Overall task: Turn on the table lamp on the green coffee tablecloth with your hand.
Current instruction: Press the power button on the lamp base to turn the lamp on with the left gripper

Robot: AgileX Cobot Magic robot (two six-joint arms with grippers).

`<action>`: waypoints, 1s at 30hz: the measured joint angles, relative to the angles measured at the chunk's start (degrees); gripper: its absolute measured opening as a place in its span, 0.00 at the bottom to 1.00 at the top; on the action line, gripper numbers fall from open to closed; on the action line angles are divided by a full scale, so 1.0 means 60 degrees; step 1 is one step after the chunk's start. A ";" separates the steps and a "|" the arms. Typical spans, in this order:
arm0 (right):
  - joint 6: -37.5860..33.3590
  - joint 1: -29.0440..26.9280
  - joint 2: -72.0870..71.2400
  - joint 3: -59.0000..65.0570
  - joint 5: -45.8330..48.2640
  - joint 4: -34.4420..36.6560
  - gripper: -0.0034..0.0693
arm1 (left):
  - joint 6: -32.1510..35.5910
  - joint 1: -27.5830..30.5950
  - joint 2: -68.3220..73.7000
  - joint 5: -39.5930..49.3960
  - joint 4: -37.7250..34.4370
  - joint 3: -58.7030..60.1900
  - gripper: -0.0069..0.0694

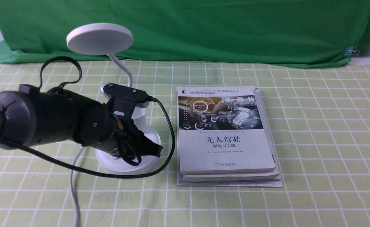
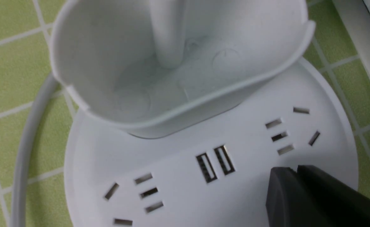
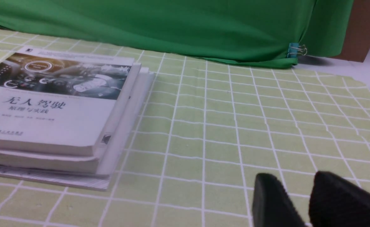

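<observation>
The lamp (image 1: 139, 119) stands left of centre in the front view on the checked tablecloth (image 1: 314, 132). Its round head (image 1: 99, 38) is at the upper left, and its white cord (image 1: 73, 183) trails to the bottom edge. My left gripper (image 1: 155, 149) reaches in from the left and sits low over the front of the lamp's round base (image 1: 151, 135). In the left wrist view, its fingers (image 2: 279, 192) are pressed together at the lower right, over the base beside the two USB slots (image 2: 215, 163). I cannot tell if they touch it. My right gripper (image 3: 295, 183) appears only at the bottom of its own wrist view, jaws slightly apart and holding nothing, above bare cloth. A stack of books (image 1: 224, 132) lies just right of the lamp. A dark green cloth (image 1: 203, 28) hangs across the top.
</observation>
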 joint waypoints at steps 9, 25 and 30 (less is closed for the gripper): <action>0.0000 0.0000 0.0000 0.0000 0.0000 0.0000 0.38 | 0.0000 0.0000 -0.0078 0.0045 0.0000 0.0000 0.11; 0.0000 0.0000 0.0000 0.0000 0.0000 0.0000 0.38 | 0.0000 0.0000 -0.0122 0.0358 0.0106 0.0000 0.11; 0.0000 0.0000 0.0000 0.0000 0.0000 0.0000 0.38 | 0.0000 0.0000 0.0021 0.0213 0.0106 -0.0008 0.11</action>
